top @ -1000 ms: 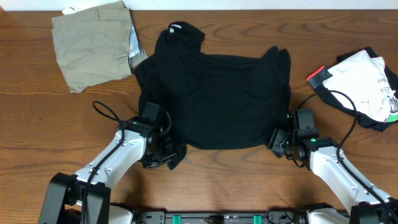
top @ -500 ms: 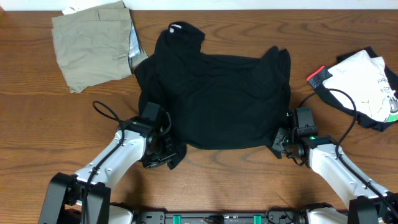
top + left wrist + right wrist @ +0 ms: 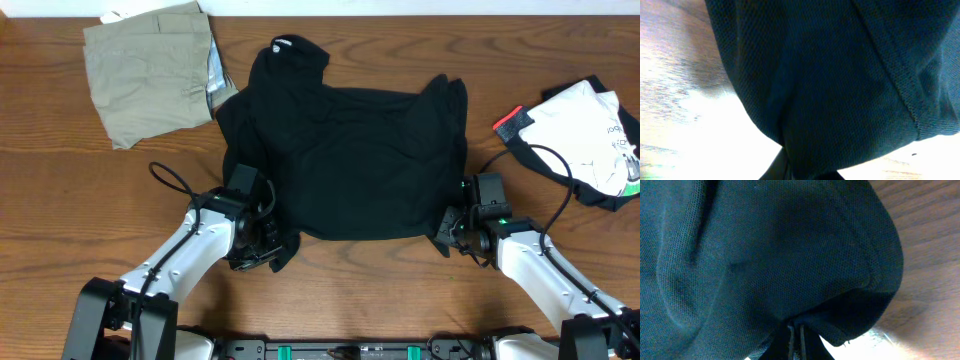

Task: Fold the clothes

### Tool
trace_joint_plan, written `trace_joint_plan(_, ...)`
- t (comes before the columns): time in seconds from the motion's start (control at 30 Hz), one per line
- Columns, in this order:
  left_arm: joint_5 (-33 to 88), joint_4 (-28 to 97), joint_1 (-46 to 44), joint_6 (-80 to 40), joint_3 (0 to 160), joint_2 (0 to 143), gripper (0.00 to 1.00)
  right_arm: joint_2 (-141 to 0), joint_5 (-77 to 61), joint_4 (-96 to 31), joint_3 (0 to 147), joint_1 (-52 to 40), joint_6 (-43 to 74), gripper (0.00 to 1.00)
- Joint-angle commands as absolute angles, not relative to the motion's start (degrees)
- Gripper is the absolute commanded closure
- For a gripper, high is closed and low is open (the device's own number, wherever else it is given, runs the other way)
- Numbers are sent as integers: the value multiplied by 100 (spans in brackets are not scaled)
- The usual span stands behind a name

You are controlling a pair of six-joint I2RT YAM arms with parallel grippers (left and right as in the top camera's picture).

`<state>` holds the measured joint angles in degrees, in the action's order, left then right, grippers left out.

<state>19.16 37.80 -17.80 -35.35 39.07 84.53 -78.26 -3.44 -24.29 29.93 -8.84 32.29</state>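
Each pinching a near hem corner of the black T-shirt (image 3: 350, 150) spread on the desk (image 3: 60, 210), the left end effector (image 3: 264, 246) and right end effector (image 3: 446, 229) hold thin bites that could slip, skewing the fold.

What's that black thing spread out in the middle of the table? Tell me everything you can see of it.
It is a plain black T-shirt of fine knitted fabric with stitched hems. It lies spread but rumpled on the wooden table, its collar with a small white label at the far end and its bottom hem nearest the robot. The left gripper pinches the near left corner, the right gripper the near right one.
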Motion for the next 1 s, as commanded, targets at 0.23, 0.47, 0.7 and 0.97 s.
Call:
trace_joint_plan(0.23, 2073, 3826, -1793, -3232, 3876, 8414, 94, -7837, -550, -2679, 2869, -740, 3492, 99)
trace_joint_plan(0.47, 2200, 3903, -1791, -3105, 3885, 7837, 94, -7194, 58, -3782, 3227, -84, 3332, 99)
trace_joint_plan(0.7, 2141, 3992, -1649, -3070, 3903, 7137, 94, -6613, 60, -4357, 3577, 456, 3249, 99)
trace_joint_plan(0.97, 2130, 4755, -1022, -2596, 4099, 6722, 94, -6285, 163, -4729, 4005, 504, 2991, 99)
